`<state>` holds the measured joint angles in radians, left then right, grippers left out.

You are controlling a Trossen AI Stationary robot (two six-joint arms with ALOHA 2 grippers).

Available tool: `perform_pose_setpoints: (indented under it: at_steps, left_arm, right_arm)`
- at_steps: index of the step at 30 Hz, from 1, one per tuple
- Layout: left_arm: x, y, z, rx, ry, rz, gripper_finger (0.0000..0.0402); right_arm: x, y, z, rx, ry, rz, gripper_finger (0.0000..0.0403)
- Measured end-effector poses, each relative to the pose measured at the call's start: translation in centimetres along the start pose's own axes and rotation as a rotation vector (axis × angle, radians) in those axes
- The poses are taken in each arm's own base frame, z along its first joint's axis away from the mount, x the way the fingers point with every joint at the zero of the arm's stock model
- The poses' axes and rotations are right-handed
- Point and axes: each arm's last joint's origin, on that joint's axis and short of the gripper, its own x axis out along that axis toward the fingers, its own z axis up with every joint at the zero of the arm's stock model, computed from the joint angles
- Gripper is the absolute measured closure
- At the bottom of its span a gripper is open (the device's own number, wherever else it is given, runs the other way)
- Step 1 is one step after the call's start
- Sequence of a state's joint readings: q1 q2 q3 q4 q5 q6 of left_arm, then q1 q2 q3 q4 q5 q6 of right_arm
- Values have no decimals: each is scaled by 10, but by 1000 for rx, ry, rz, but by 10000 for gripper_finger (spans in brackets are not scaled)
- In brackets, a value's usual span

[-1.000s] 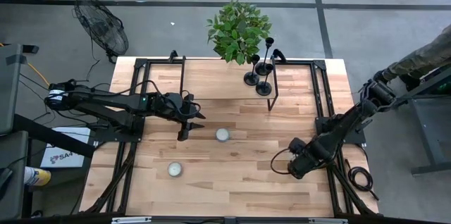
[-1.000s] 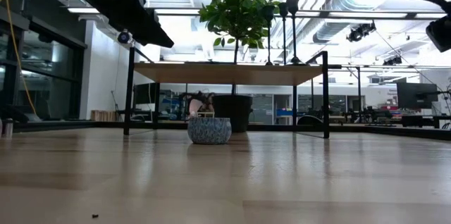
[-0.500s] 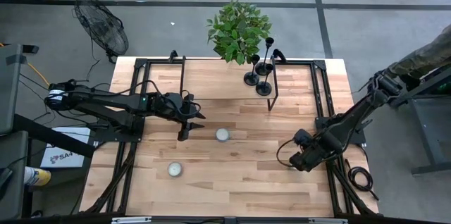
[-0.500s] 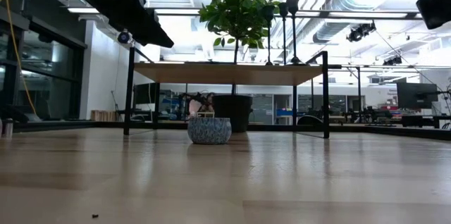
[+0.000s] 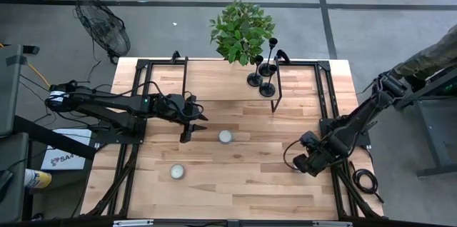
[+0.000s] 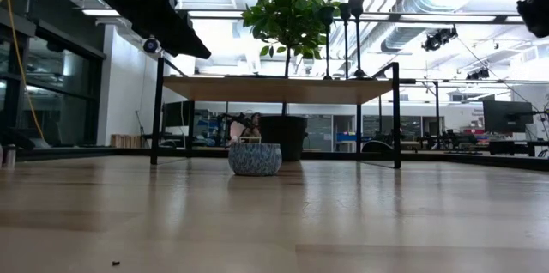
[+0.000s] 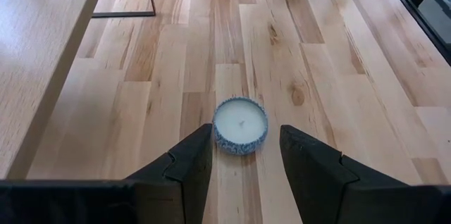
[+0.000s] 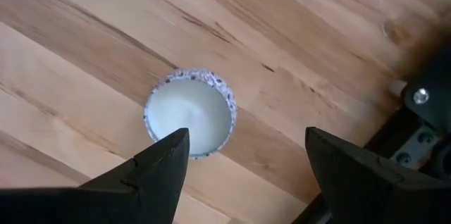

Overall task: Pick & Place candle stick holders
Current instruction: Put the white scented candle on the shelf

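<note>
Three black candle stick holders (image 5: 262, 77) stand by their round bases on a raised wooden shelf at the table's far side, beside a potted plant; in the low view their stems (image 6: 350, 37) rise above the shelf top. My left gripper (image 5: 196, 127) is open and empty at table centre-left, with a white candle (image 7: 240, 124) just beyond its fingertips. My right gripper (image 5: 300, 163) is open and empty, pointing down over another white candle (image 8: 189, 122) near the right edge; it hides that candle in the high view.
A candle (image 5: 226, 136) sits mid-table and another (image 5: 177, 172) nearer the front left. The potted plant (image 5: 241, 31) stands at the far edge. The shelf's black legs (image 6: 396, 114) stand on the table. Black arm frames (image 5: 325, 106) run along both sides.
My right gripper has risen a little and shifted slightly toward the table's far side. My left arm has kept still.
</note>
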<state>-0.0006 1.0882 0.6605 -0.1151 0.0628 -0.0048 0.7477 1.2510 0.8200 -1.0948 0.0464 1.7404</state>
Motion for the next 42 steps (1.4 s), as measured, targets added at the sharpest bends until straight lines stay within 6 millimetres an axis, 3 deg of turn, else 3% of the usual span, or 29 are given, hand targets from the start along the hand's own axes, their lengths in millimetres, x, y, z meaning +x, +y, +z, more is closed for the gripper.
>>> perform_pose_setpoints:
  at_steps: [19,42]
  left_arm:
    - [0,0,0,-3,0,0,238]
    - [0,0,0,-4,-2,0,238]
  right_arm:
    - [14,8,-16,83,32,-51,126]
    - [15,9,-10,44,-24,-43,126]
